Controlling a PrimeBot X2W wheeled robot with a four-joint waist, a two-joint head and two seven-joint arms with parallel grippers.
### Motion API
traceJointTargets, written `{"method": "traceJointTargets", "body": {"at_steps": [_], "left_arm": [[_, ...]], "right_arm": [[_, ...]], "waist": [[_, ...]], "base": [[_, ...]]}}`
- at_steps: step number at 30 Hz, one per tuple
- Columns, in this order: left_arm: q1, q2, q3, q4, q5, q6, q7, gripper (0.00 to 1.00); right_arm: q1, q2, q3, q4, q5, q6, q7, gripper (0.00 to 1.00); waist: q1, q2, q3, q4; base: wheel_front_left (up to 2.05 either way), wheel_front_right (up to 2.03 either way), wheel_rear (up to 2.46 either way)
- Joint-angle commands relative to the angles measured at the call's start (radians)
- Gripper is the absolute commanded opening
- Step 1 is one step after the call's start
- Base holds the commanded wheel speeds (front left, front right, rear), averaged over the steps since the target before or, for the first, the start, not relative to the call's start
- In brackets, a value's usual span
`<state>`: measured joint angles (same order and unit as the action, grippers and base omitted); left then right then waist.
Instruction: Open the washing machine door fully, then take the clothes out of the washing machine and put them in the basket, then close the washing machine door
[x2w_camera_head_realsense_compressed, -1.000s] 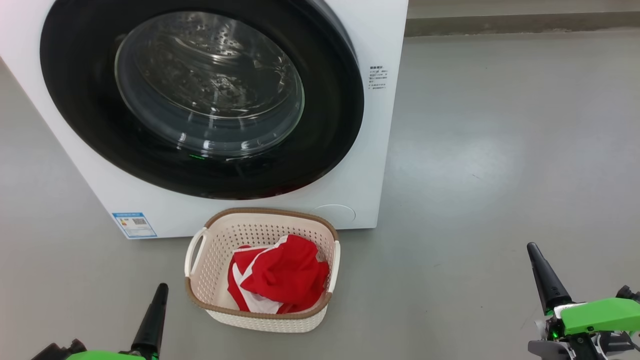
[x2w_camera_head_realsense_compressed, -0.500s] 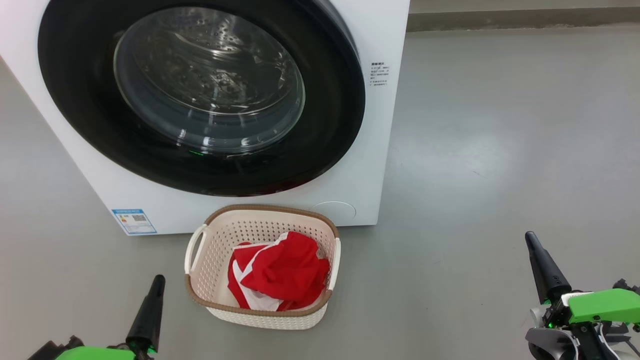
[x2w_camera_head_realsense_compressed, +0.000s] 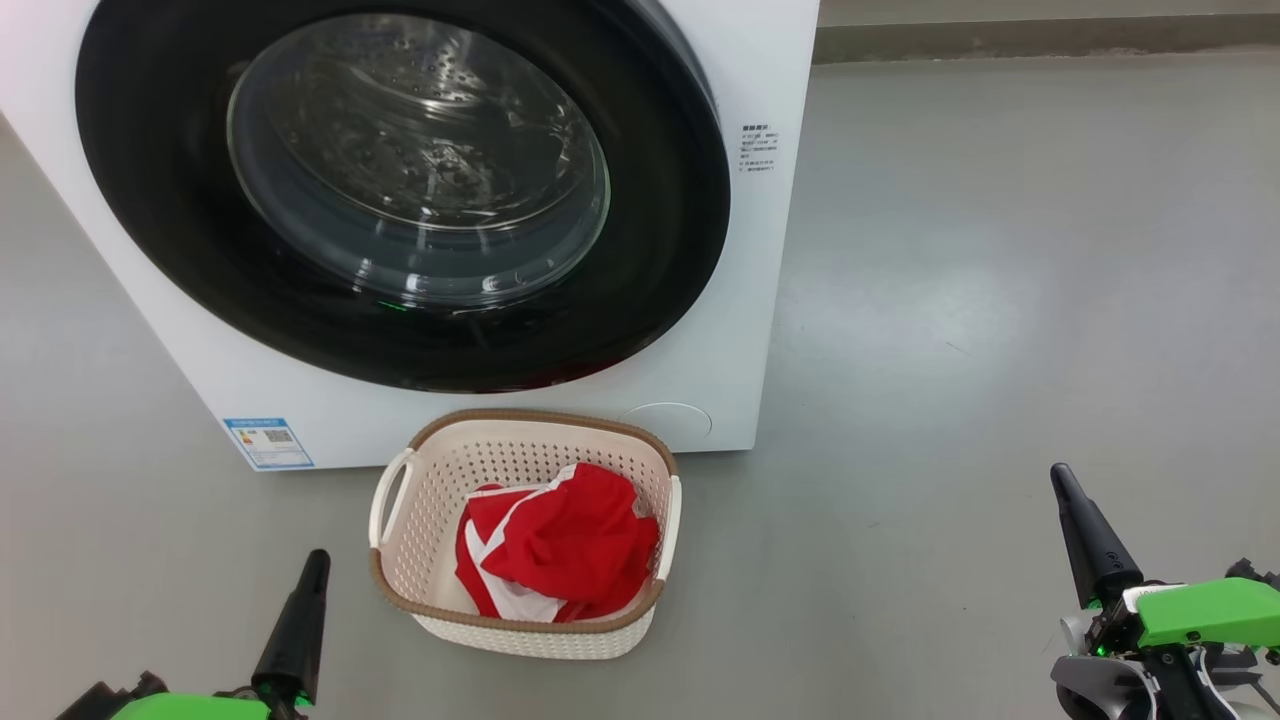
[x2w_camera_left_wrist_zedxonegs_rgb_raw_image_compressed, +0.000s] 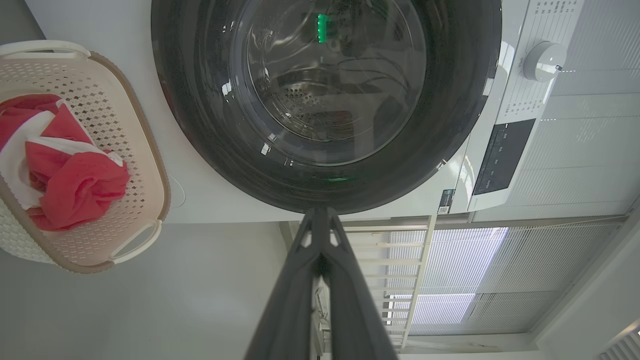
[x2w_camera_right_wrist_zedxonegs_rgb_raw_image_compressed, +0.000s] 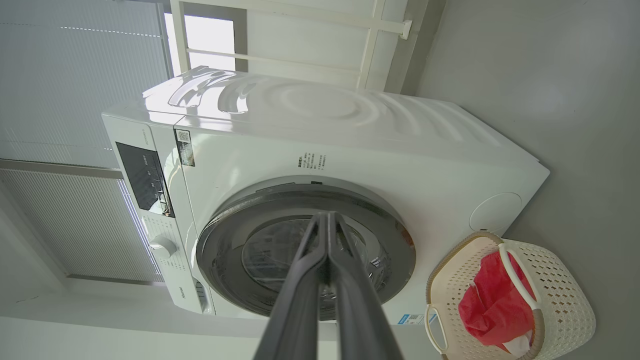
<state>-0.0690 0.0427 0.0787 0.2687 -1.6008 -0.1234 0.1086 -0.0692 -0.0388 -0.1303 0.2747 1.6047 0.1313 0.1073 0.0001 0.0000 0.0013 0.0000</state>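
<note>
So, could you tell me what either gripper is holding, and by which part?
Nothing: the left gripper and the right gripper are both shut and empty.

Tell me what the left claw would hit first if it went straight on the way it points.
Probably the washing machine door: the shut left claw aims at the edge of its black rim, though depth is unclear.

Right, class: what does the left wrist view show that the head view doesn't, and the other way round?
Left wrist view adds the white control dial, the dark control panel and window blinds. Head view adds the blue label sticker and the right gripper, shut. Shared: the closed washing machine door, the basket holding the red clothes, and the shut left gripper.
</note>
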Motion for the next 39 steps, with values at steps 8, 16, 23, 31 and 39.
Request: {"method": "traceJointTargets", "body": {"at_steps": [8,16,23,31,39], "left_arm": [[-0.044,0.008,0.036,-0.019,-0.007,-0.007,0.005,0.0],[-0.044,0.008,0.036,-0.019,-0.007,-0.007,0.005,0.0],[-0.044,0.008,0.036,-0.019,-0.007,-0.007,0.005,0.0],[-0.044,0.008,0.036,-0.02,-0.007,-0.007,0.005,0.0],[-0.044,0.008,0.036,-0.02,-0.007,-0.007,0.005,0.0]], "right_arm": [[-0.044,-0.011,0.015,-0.026,0.003,-0.001,0.007,0.0],[-0.044,-0.011,0.015,-0.026,0.003,-0.001,0.007,0.0],[-0.044,-0.011,0.015,-0.026,0.003,-0.001,0.007,0.0],[-0.044,-0.011,0.015,-0.026,0.003,-0.001,0.007,0.0],[-0.044,-0.011,0.015,-0.026,0.003,-0.001,0.007,0.0]], "waist": [[0.0,0.0,0.0,0.0],[0.0,0.0,0.0,0.0],[0.0,0.0,0.0,0.0],[0.0,0.0,0.0,0.0],[0.0,0.0,0.0,0.0]], "base": [[0.0,0.0,0.0],[0.0,0.0,0.0],[0.0,0.0,0.0],[0.0,0.0,0.0],[0.0,0.0,0.0]]}}
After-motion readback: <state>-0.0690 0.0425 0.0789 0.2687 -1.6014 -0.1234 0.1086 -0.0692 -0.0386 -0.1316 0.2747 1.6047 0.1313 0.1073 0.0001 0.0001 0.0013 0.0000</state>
